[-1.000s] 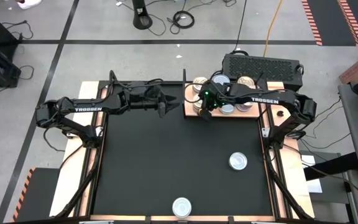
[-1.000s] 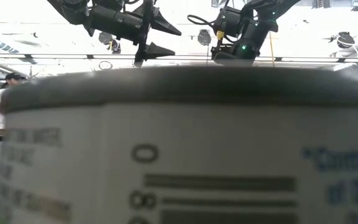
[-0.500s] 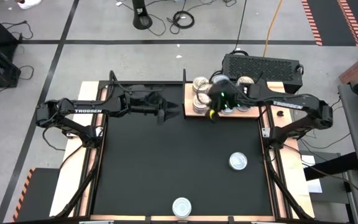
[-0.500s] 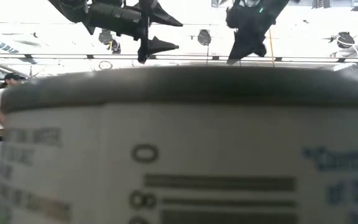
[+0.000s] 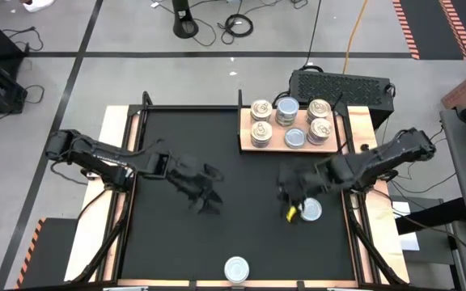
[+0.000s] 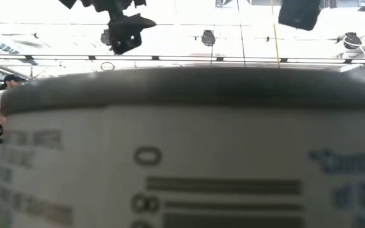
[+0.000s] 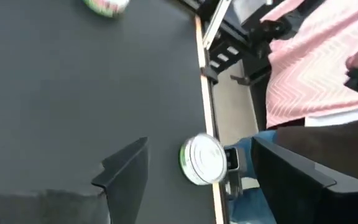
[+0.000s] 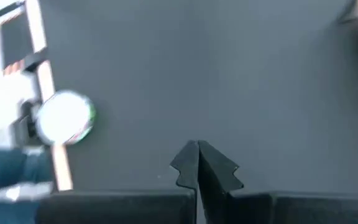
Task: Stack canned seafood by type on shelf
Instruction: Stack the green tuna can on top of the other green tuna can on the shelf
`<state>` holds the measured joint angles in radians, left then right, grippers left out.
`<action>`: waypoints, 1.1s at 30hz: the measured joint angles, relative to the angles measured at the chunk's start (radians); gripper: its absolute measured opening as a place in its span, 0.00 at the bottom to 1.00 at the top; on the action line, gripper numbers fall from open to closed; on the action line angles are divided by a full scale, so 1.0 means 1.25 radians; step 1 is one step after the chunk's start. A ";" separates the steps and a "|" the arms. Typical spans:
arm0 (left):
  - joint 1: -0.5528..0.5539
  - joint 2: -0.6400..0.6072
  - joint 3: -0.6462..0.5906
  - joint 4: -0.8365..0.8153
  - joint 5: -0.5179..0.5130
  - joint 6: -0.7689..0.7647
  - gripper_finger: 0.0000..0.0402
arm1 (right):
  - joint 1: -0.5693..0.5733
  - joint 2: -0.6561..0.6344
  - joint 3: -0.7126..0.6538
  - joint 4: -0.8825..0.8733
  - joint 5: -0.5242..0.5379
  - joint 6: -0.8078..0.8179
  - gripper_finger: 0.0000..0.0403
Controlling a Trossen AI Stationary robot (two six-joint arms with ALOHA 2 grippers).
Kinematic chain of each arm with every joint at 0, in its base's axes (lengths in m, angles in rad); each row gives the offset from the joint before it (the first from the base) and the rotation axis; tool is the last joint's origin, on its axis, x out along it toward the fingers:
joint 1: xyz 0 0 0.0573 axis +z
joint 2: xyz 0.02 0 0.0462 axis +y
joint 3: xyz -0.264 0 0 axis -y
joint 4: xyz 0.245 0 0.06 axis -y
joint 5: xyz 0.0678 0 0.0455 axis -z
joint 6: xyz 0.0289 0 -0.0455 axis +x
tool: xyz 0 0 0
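Canned seafood [image 5: 236,268] sits at the table's near edge, ahead of the left gripper [image 5: 205,200], whose jaws gape empty. Straddle it squarely before closing. Right gripper [image 5: 288,198] is closed, empty.

Shiny metal tins [image 5: 294,138] sit on grained wood shelf [image 5: 247,142] (tabletop [image 5: 217,242] matt black).

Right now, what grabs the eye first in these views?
The wooden shelf at the table's far edge, crowded with tins. Both arms hover over the black mat: the left gripper open at centre, the right gripper shut beside a loose silver-topped can. Another can at the near edge fills the low view.
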<state>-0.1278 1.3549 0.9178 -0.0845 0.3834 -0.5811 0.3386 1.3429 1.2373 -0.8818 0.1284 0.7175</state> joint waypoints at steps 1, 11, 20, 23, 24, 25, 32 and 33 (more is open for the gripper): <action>-0.018 0.003 0.000 -0.003 -0.012 -0.020 0.69 | 0.027 0.007 0.000 0.013 0.000 0.004 0.00; -0.225 0.167 0.070 0.064 -0.148 -0.179 0.69 | 0.248 0.121 0.001 0.260 0.044 0.039 0.00; -0.308 0.361 0.221 -0.041 -0.273 -0.156 0.69 | 0.374 0.281 0.001 0.377 0.111 0.187 0.00; -0.319 0.402 0.234 -0.044 -0.318 -0.158 0.69 | 0.395 0.320 0.001 0.398 0.112 0.240 0.00; -0.320 0.413 0.239 -0.043 -0.330 -0.158 0.69 | 0.400 0.331 0.001 0.409 0.112 0.253 0.00; -0.320 0.425 0.245 -0.043 -0.338 -0.158 0.69 | 0.404 0.339 0.001 0.420 0.113 0.266 0.00; -0.325 0.495 0.291 -0.039 -0.390 -0.158 0.69 | 0.424 0.364 0.001 0.441 0.130 0.312 0.00; -0.325 0.502 0.292 -0.039 -0.385 -0.159 0.69 | 0.425 0.363 0.001 0.443 0.130 0.318 0.00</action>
<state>-0.5335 1.9829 1.2829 -0.1334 -0.0981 -0.7793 0.8693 1.7966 1.2385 -0.3276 0.2911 1.1147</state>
